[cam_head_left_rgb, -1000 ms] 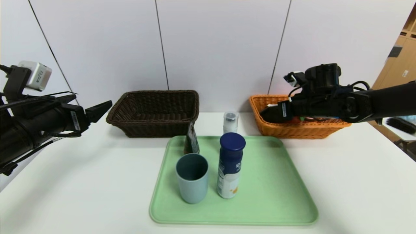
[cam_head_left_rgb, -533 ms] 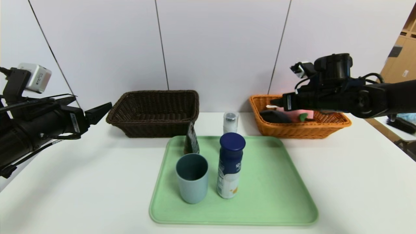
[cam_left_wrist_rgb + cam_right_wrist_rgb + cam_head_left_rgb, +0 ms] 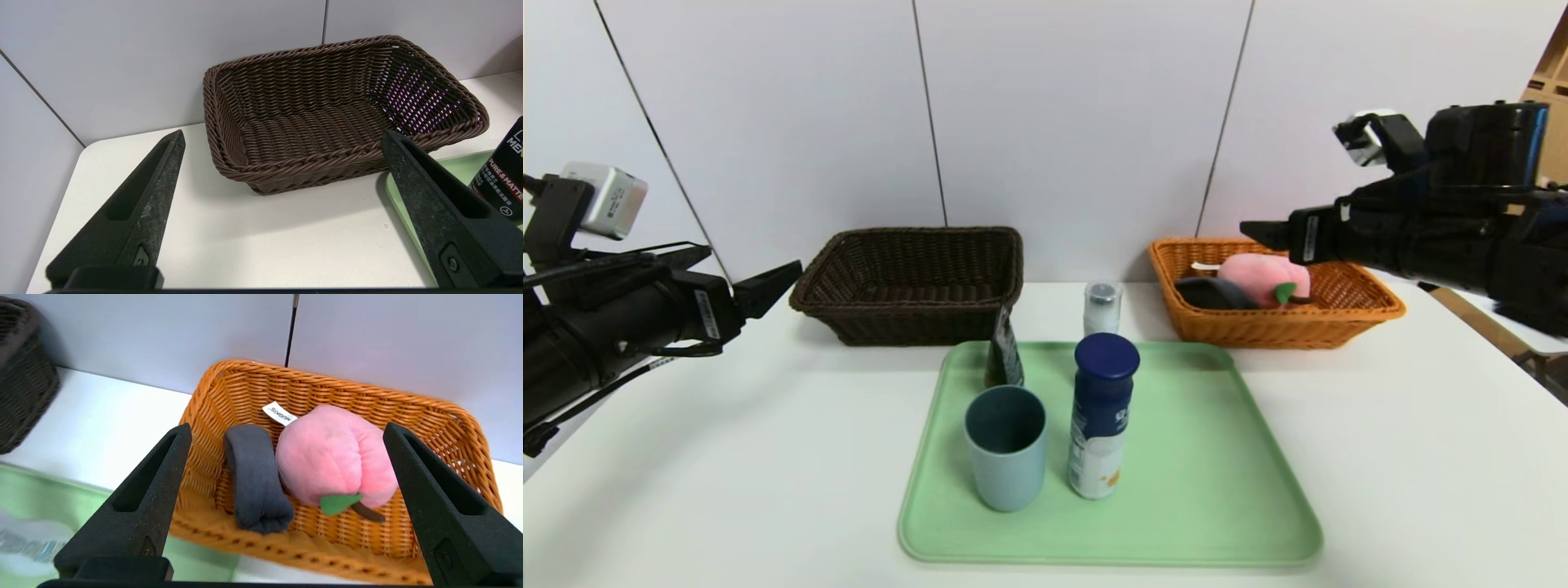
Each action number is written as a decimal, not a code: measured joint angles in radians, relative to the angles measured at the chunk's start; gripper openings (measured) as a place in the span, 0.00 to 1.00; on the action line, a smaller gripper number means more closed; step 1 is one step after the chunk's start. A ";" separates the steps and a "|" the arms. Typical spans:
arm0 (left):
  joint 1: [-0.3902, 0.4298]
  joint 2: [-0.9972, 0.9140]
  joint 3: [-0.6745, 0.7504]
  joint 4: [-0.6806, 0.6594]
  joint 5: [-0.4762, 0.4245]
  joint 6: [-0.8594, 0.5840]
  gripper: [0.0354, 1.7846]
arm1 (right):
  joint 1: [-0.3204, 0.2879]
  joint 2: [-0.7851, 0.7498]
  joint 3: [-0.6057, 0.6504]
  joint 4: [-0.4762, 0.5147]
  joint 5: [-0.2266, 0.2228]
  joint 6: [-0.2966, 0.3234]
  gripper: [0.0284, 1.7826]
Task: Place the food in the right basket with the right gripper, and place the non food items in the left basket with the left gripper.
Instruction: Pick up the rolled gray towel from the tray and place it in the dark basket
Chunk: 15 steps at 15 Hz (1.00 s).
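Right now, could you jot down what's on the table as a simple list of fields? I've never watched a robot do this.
Orange basket: holds pink plush peach and folded dark grey cloth, side by side
Dark brown basket: nothing inside
Green tray: grey-blue cup, navy-capped bottle and black tube, all upright
Grey-capped bottle: upright at back of tray
Right gripper: open, empty, above orange basket
Left gripper: open, empty, left of dark brown basket
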 joint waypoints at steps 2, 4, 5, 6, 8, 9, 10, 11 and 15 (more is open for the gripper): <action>0.000 -0.006 0.006 0.000 0.000 0.000 0.94 | 0.023 -0.071 0.132 -0.105 0.000 0.001 0.92; 0.000 -0.011 0.009 0.000 0.000 0.000 0.94 | 0.040 -0.126 0.231 -0.204 -0.006 0.004 0.93; 0.000 -0.015 0.010 0.000 0.000 0.001 0.94 | 0.040 -0.144 0.248 -0.235 -0.017 0.015 0.93; 0.000 -0.019 0.011 0.001 0.000 0.001 0.94 | 0.032 -0.156 0.247 -0.239 -0.027 0.024 0.94; 0.000 -0.030 0.016 0.001 0.000 0.002 0.94 | -0.009 -0.172 0.219 -0.242 -0.032 0.028 0.94; 0.001 -0.035 0.020 0.001 0.000 0.001 0.94 | -0.029 -0.178 0.209 -0.242 -0.033 0.028 0.94; 0.001 -0.040 0.024 0.001 0.000 0.001 0.94 | -0.049 -0.182 0.201 -0.242 -0.031 0.028 0.94; 0.001 -0.044 0.028 0.001 0.000 0.002 0.94 | -0.063 -0.186 0.196 -0.241 -0.027 0.028 0.95; 0.002 -0.053 0.030 0.001 0.000 0.002 0.94 | -0.081 -0.190 0.192 -0.239 -0.026 0.029 0.95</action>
